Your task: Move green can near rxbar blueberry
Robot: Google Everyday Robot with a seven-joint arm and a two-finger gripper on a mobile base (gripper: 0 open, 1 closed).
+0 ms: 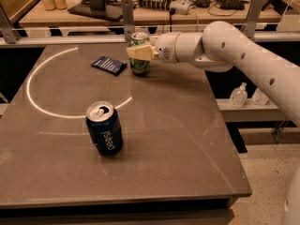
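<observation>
The green can (139, 64) stands upright near the far edge of the table, its silver top showing. My gripper (139, 52) reaches in from the right on a white arm and is opening at the can's upper body. The rxbar blueberry (108, 64), a flat dark navy wrapper, lies on the table just left of the can, with a small gap between them.
A dark blue Pepsi can (104, 134) stands upright in the middle of the grey table (178, 139). A white arc (35, 100) is marked on the tabletop. A metal rail (65, 29) and cluttered bench lie behind. Bottles (238, 96) sit on a shelf at right.
</observation>
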